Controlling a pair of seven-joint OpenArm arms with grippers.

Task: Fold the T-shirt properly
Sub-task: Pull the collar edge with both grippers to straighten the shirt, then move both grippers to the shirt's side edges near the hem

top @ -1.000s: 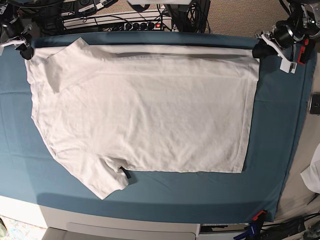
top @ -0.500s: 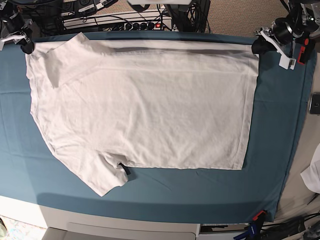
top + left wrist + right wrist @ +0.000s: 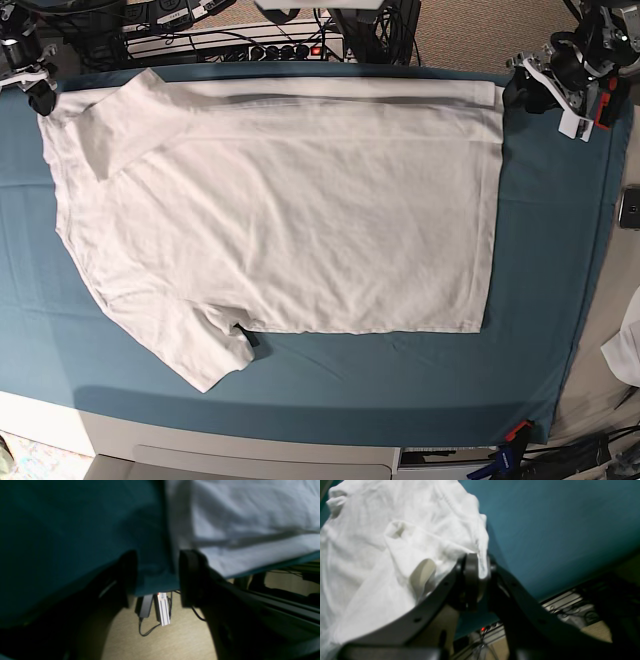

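The T-shirt [image 3: 280, 220] lies flat on the teal table [image 3: 540, 300], a side edge along the far side. The spreading step seems about finished. The left fingers [image 3: 155, 577] stand released beside the hem corner; the right fingers [image 3: 476, 580] grasp the sleeve corner. Compared with earlier, the shirt has shifted farther back and the left grip has let go. Next, the right should release too.

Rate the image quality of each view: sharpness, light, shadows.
Base view: sharp and evenly lit, with a soft shadow band along the far edge of the T-shirt. Left wrist view: dim and blurred, the left gripper a near-black silhouette. Right wrist view: brighter, slightly smeared, the shirt fabric almost washed out beside the right gripper.
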